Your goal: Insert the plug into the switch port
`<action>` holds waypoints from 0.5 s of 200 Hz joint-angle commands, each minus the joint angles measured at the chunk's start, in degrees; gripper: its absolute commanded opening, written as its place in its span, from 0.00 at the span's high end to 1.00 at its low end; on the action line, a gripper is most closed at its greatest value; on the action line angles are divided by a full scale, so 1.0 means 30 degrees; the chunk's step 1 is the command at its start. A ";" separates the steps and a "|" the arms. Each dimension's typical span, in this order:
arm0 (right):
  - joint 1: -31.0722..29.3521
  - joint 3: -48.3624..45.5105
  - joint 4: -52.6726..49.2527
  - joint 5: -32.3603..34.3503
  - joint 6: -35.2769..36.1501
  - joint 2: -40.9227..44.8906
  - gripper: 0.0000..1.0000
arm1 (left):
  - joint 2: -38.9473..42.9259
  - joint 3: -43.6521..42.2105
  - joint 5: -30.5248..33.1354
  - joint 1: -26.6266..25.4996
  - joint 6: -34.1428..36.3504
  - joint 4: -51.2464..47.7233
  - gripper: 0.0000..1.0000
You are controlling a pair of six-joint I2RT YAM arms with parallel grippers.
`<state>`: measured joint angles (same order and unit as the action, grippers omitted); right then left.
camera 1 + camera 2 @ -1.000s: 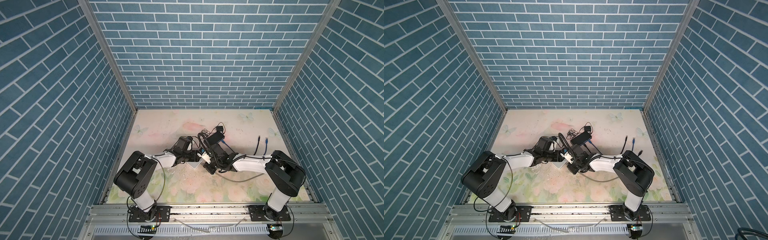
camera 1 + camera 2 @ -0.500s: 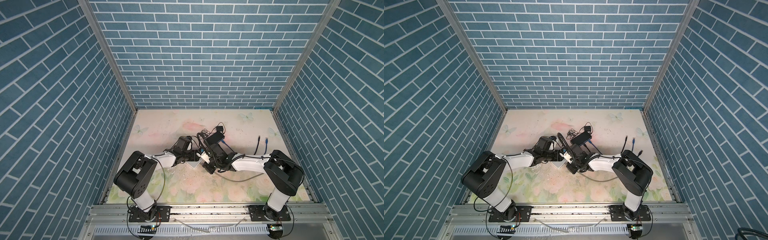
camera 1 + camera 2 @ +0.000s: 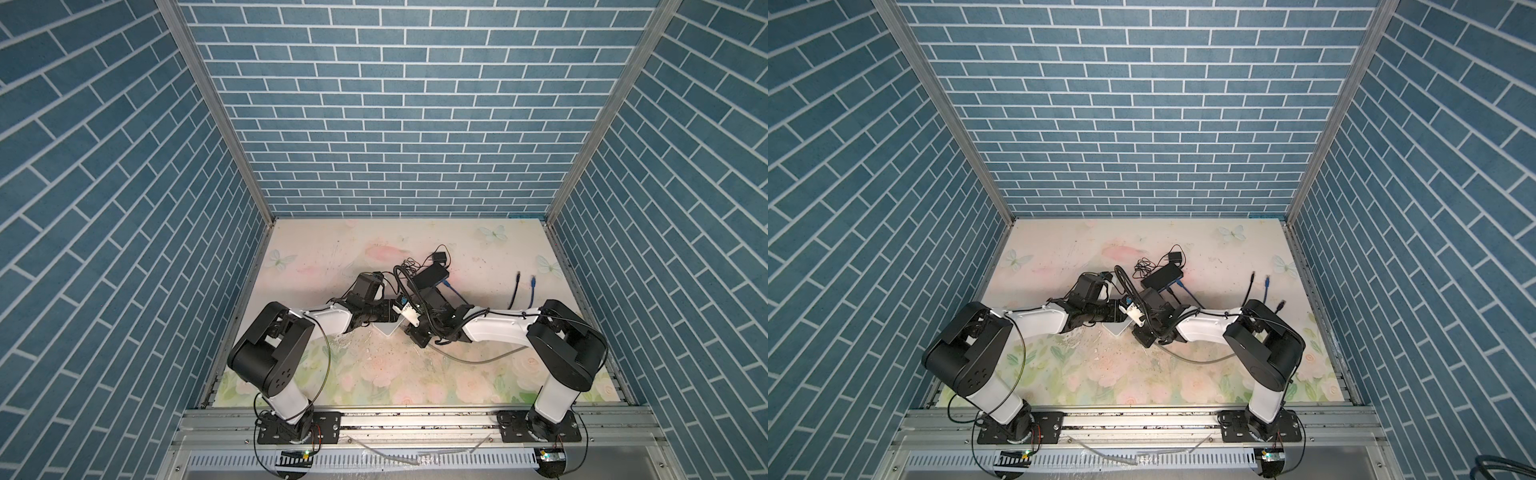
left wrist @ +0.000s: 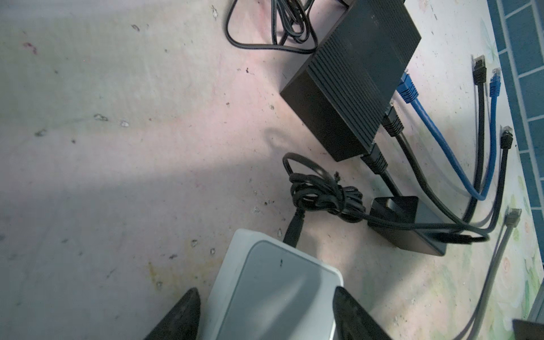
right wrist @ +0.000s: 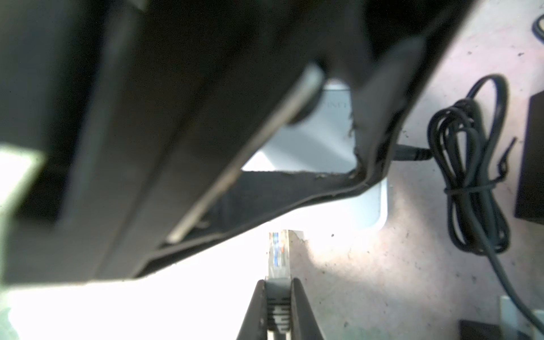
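A white switch (image 4: 273,282) lies on the mat, and my left gripper (image 4: 265,291) is shut on it, one black finger against each side. In both top views only its pale corner (image 3: 388,328) (image 3: 1115,328) shows below the two wrists. A black power lead (image 4: 294,229) is plugged into its far edge. My right gripper (image 5: 277,282) is shut on a grey plug (image 5: 278,253), whose clear tip points at the switch (image 5: 323,141). The tip stops just short of the switch, under the blurred dark body of my left gripper. The port is hidden.
A black box (image 4: 353,73) with blue and black cables plugged in lies beyond the switch. A black adapter (image 4: 412,229) and a bundled cord (image 4: 321,194) lie beside it. Loose cable ends (image 4: 479,70) lie toward the right wall. Brick walls enclose the mat.
The right arm has edged slightly to the left. Both grips look the same as before.
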<state>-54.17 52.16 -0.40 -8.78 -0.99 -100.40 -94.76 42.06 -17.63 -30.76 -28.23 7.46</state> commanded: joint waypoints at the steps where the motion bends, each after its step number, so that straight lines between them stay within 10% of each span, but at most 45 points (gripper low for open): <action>1: -0.0337 0.0533 -0.0583 0.0051 0.0783 -0.0811 1.00 | -0.0867 -0.0541 -0.0706 -0.0472 0.0168 -0.1627 0.27; 100: -0.0928 0.0446 -0.0212 0.1372 0.1232 -0.1012 1.00 | -0.1004 -0.0574 -0.0687 -0.0640 0.0125 -0.1583 0.27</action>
<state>-55.00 52.14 -0.27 -6.92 0.10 -100.49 -94.89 42.06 -17.39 -30.76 -27.97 7.79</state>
